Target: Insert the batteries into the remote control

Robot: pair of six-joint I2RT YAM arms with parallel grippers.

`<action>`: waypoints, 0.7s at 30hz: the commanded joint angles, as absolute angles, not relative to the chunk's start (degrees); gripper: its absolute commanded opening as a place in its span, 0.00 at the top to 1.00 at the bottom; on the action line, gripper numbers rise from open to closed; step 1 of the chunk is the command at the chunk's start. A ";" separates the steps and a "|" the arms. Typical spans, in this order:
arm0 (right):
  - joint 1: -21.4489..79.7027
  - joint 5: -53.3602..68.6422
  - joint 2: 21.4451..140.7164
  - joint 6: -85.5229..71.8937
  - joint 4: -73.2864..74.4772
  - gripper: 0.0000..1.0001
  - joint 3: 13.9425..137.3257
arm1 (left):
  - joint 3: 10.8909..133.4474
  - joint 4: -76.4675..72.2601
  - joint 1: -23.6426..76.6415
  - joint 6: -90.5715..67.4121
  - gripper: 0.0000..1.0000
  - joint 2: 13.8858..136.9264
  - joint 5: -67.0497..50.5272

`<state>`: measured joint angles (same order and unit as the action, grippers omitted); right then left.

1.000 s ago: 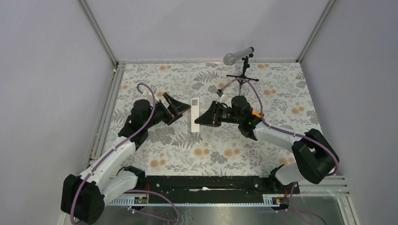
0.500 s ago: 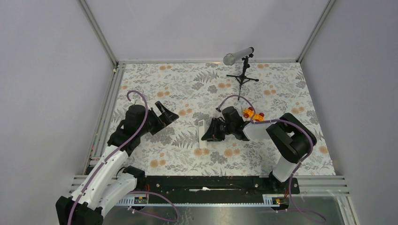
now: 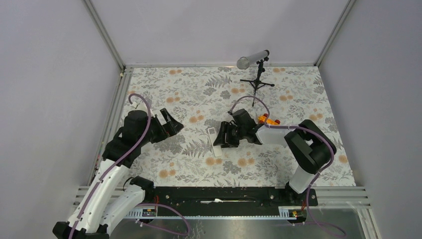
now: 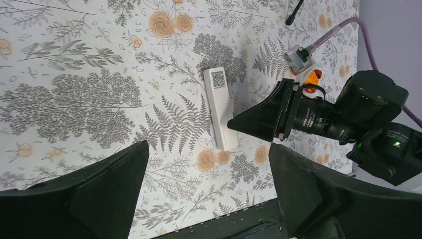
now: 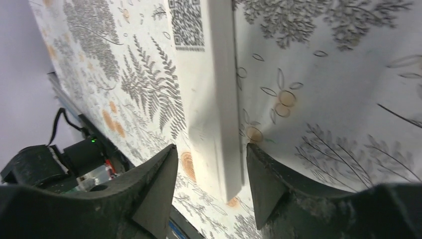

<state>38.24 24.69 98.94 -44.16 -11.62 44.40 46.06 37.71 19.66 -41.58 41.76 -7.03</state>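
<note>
On the floral cover, centre: remote control lies flat with its long axis running roughly far-to-near and its near end angled slightly right.
Remote face: plain white side up, with a QR sticker at the far end. No buttons or display show from any view.
Right gripper: low over the cover at the remote's near end, coming in from the right side.
Right gripper state: fingers spread. The right wrist view shows the remote's near end sitting between the two pads, with a thin strip of cover visible on each side. The right-hand gap is very slim, so I can't tell if that pad touches.
Right gripper, seen from the left wrist: a black wedge whose tip meets the remote's right edge near its lower half.
Left gripper: left of the remote, clear of it and holding nothing.
Left gripper state: jaws wide apart. Both fingers frame the bottom of the left wrist view, with the remote visible beyond the gap.
Orange toy car: on the cover just behind the right wrist, partly hidden by the arm.
Telescope: on a small tripod at the far edge, well apart from the remote.
Cover: grey fern and orange flower print.
</note>
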 commanded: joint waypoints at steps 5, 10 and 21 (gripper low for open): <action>38.36 10.80 85.45 -39.07 4.10 0.25 45.30 | 55.73 48.51 19.51 -35.02 0.01 38.96 -2.74; 38.37 -4.19 68.45 -39.09 15.76 0.01 43.46 | 60.57 56.11 19.45 -34.22 0.01 37.88 3.09; 38.38 -45.26 24.64 -32.54 44.18 0.00 50.18 | 69.97 62.23 19.51 -27.93 0.01 28.74 11.75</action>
<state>38.24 -26.55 34.28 -37.10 32.73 45.69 65.98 61.01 19.66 -31.42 32.12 6.35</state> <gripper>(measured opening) 0.993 0.989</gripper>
